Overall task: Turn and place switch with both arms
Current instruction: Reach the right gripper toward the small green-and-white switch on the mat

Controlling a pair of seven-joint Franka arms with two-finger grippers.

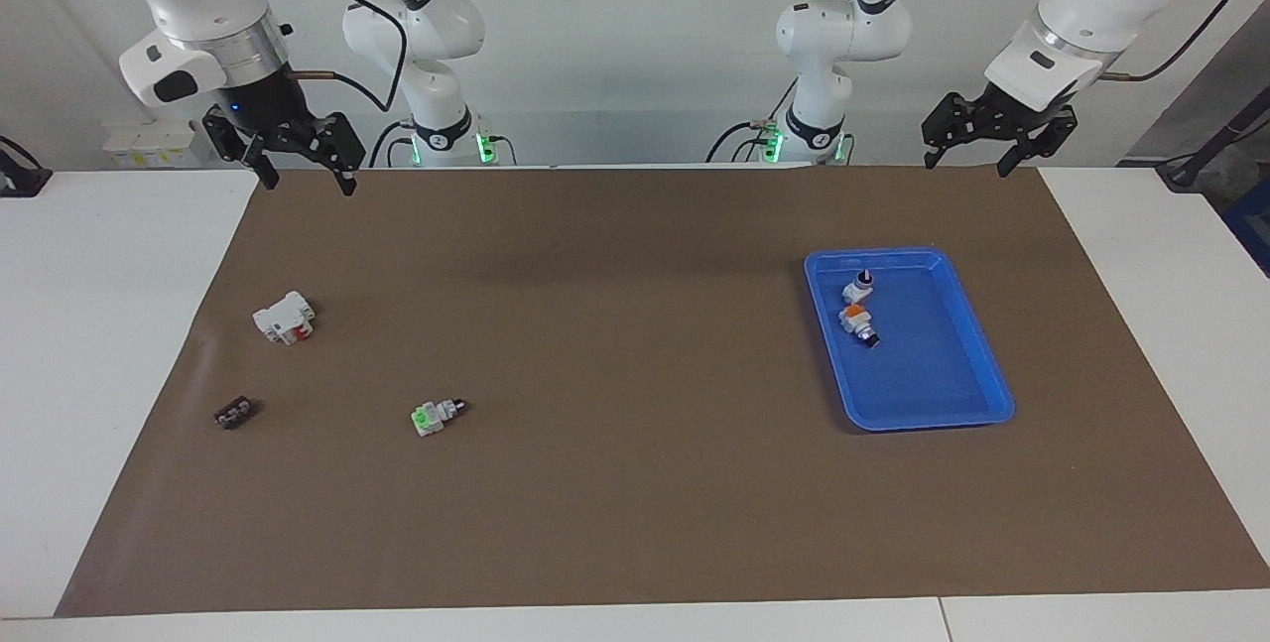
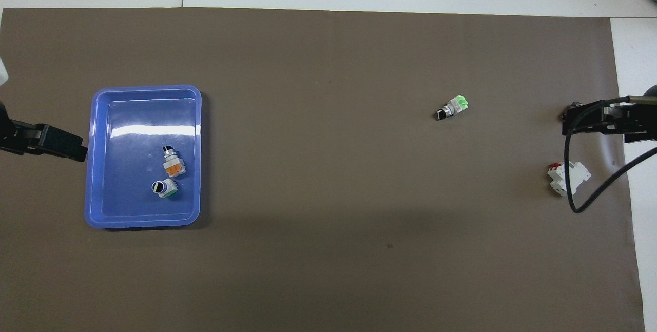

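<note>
The right arm's black two-finger pincer (image 1: 298, 158) hangs released and empty, high over the robots' edge of the brown mat (image 1: 635, 503), and the left arm's black two-finger pincer (image 1: 997, 138) hangs released and empty in the same way, high up beside the blue plastic tray (image 1: 992, 394); both arms wait. The task's thing, the small white-grey push-button switch with a bright green block and a black-tipped silver stem (image 1: 437, 415), lies on its side on the mat, well apart from the blue tray, toward the right arm's end of the surface and farther from the robots than the tray's middle. Its stem points toward the tray. I judge that the main risk is a bad first grasp: the switch is tiny and round in part, so it can roll or slip out when the fingers close on it. A second risk is the passing between the two arms, where it may drop during the turn. A third risk is confusion, because the tray already holds an orange-marked switch (image 1: 855, 318) and another small white switch with a black knob (image 1: 859, 286), and a white block with red (image 1: 284, 318) lies also well apart from the tray.
</note>
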